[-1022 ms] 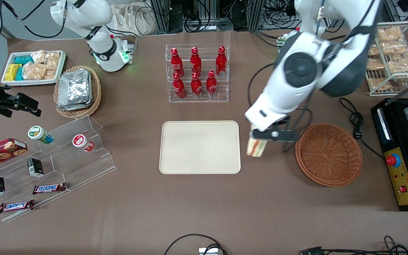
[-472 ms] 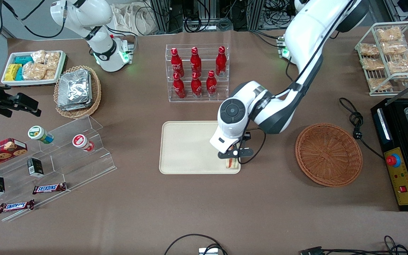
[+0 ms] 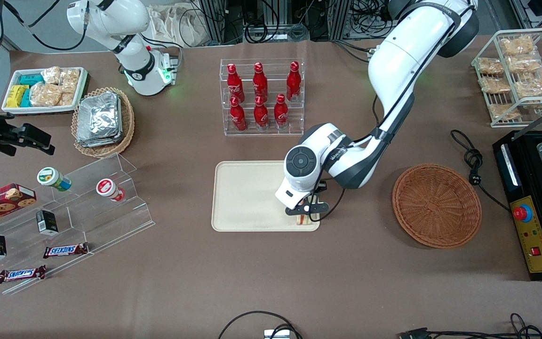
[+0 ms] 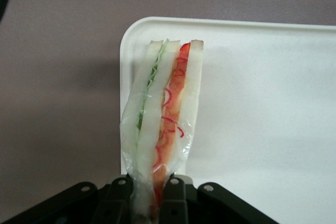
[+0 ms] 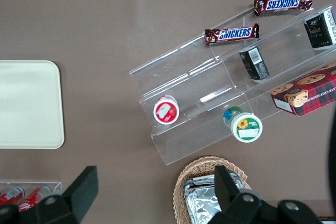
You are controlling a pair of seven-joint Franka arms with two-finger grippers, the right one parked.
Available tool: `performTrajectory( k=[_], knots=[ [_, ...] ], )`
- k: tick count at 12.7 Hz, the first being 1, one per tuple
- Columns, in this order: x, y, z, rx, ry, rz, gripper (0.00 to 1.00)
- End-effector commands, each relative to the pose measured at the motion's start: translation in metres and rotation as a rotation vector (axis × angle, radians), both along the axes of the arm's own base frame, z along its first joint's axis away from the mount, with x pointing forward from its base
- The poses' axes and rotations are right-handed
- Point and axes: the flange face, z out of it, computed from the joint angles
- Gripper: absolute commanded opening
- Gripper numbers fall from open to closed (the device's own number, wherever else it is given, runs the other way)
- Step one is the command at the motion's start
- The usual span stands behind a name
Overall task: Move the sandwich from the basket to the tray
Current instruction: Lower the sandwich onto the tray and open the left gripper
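While the gripper [image 3: 305, 215] was clamped on the sandwich [image 4: 160, 124] at the tray's [image 3: 247, 195] lower-right corner — it needed lowering gently, then releasing, clear of the rim.

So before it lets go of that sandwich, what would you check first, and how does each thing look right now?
1. Gripper shut on the sandwich: ok, the fingers pinch its wrapped end.
2. Sandwich over the tray: ok, at the corner nearest the front camera and the basket.
3. Sandwich fully inside the rim: cannot tell; it hangs close to the edge.
4. Sandwich resting on the tray: cannot tell.
5. Landing spot bare: ok.
6. Basket emptied: ok.
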Motion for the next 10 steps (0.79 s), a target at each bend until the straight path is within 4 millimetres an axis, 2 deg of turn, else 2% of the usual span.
performTrajectory(
  k=[1, 2, 3, 5, 7, 9, 10],
  knots=[
    [0.0, -0.006, -0.003, 0.01, -0.016, 0.005, 0.41],
    [0.001, -0.006, -0.004, 0.011, -0.026, -0.004, 0.87],
    [0.002, -0.007, -0.005, 0.003, -0.057, -0.017, 1.0],
    [0.0, -0.008, -0.007, 0.002, -0.065, -0.022, 1.0],
    [-0.003, -0.014, 0.001, -0.005, -0.072, -0.026, 1.0],
    [-0.001, -0.013, 0.015, -0.015, -0.087, -0.026, 1.0],
    [0.0, -0.012, 0.028, -0.022, -0.101, -0.021, 1.0]
  ],
)
